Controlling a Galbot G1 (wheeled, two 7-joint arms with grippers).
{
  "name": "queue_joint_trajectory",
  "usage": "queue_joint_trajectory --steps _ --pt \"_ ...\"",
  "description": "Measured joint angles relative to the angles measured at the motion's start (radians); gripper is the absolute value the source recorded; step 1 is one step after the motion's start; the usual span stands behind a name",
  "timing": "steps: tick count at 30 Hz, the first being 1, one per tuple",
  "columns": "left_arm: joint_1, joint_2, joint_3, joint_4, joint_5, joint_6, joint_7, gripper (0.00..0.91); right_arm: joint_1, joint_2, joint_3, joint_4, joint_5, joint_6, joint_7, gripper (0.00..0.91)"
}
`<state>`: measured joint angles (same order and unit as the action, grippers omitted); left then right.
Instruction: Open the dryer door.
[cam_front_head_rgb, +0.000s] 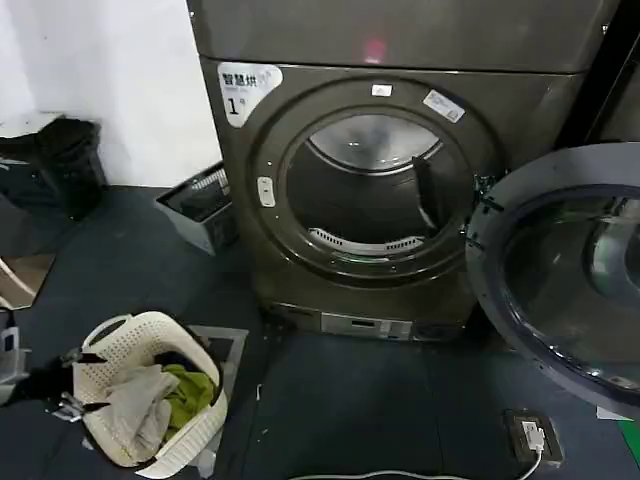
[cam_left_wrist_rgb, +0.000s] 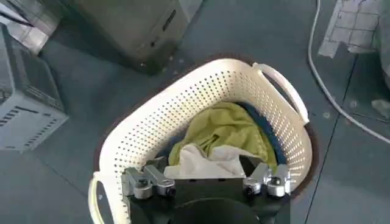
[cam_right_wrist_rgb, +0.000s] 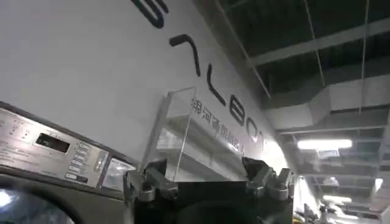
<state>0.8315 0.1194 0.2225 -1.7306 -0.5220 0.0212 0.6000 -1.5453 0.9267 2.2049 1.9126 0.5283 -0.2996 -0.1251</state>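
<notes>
In the head view, the big dark grey-bronze front-loading dryer (cam_front_head_rgb: 400, 180), with a white "1" label at its 10 o'clock corner, fills the middle, its round drum opening uncovered. The dryer door (cam_front_head_rgb: 560, 270), a large chrome-ringed porthole with dark domed glass, stands swung wide at 3 o'clock of the opening, hinged at its edge, so the task looks done. A white perforated plastic laundry basket (cam_front_head_rgb: 150, 400) of clothes sits at 7 o'clock on the dark floor. In the left wrist view, the left gripper (cam_left_wrist_rgb: 207, 182) hangs over that basket (cam_left_wrist_rgb: 201, 122), fingers spread and holding nothing above green and white cloth. In the right wrist view, the right gripper (cam_right_wrist_rgb: 210, 182) points upward past a machine's control panel (cam_right_wrist_rgb: 55, 152) toward the wall and ceiling, fingers spread and empty. The risk I judge: the raised right arm, drawing back, could clip the open door and knock it toward shut.
</notes>
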Motion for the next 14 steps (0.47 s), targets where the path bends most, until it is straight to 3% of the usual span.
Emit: queue_joint_trajectory --steps 14 --pt "-0.001 -0.013 -0.004 0.030 0.054 -0.012 0.001 0.907 -0.024 0.014 0.037 0.016 -0.007 -0.030 0.007 0.907"
